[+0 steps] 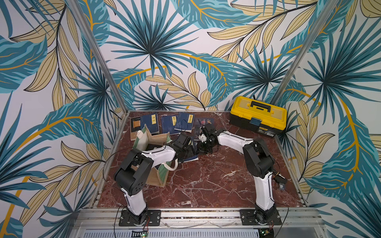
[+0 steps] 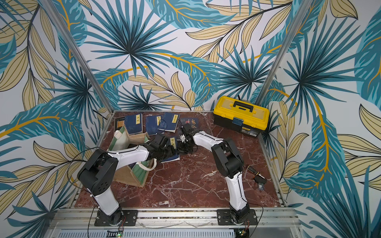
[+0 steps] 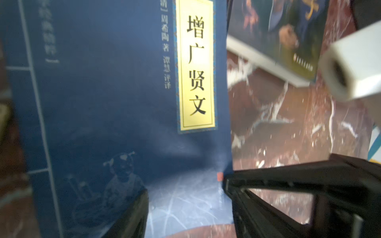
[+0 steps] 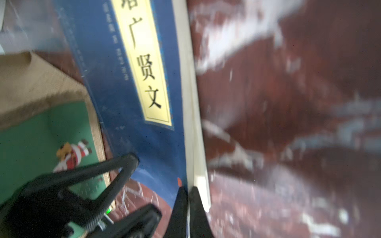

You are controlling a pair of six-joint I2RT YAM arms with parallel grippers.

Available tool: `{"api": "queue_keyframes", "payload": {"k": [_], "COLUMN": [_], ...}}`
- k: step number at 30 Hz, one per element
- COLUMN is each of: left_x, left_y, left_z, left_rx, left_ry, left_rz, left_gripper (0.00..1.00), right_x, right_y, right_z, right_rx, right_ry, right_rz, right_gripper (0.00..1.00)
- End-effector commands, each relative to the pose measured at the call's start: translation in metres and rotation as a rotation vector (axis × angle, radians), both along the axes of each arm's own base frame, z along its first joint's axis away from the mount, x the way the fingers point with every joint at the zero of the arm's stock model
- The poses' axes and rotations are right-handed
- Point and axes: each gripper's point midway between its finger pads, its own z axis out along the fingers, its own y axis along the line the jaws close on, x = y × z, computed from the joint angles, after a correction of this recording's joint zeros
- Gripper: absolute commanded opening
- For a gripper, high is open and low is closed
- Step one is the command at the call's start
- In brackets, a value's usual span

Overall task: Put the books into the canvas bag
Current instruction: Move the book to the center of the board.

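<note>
In both top views the left arm (image 1: 156,153) (image 2: 127,154) rises from its base, folds at the elbow and stretches its white forearm forward and to the right, while the right arm (image 1: 233,141) (image 2: 206,140) mirrors it, reaching forward and to the left, so the two wrists sit close together near the middle. The left jaws stand apart, their black fingers (image 3: 132,214) spread wide in the left wrist view and visible from the right wrist camera too (image 4: 115,164). The right jaws are pressed together, the two fingertips (image 4: 181,206) side by side with hardly a slit between them.
</note>
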Motion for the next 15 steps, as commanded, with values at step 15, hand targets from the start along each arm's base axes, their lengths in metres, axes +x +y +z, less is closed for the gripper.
{"api": "queue_keyframes", "payload": {"k": [15], "left_x": [-0.043], "left_y": [0.003], "left_z": [-0.004], "left_rx": [0.036], "left_ry": [0.113], "left_rz": [-0.049], "left_gripper": [0.68], "right_x": [-0.078], "right_y": [-0.065], "right_z": [-0.011], "right_rx": [-0.09], "right_ry": [0.023], "right_rz": [-0.127], "right_gripper": [0.29]}}
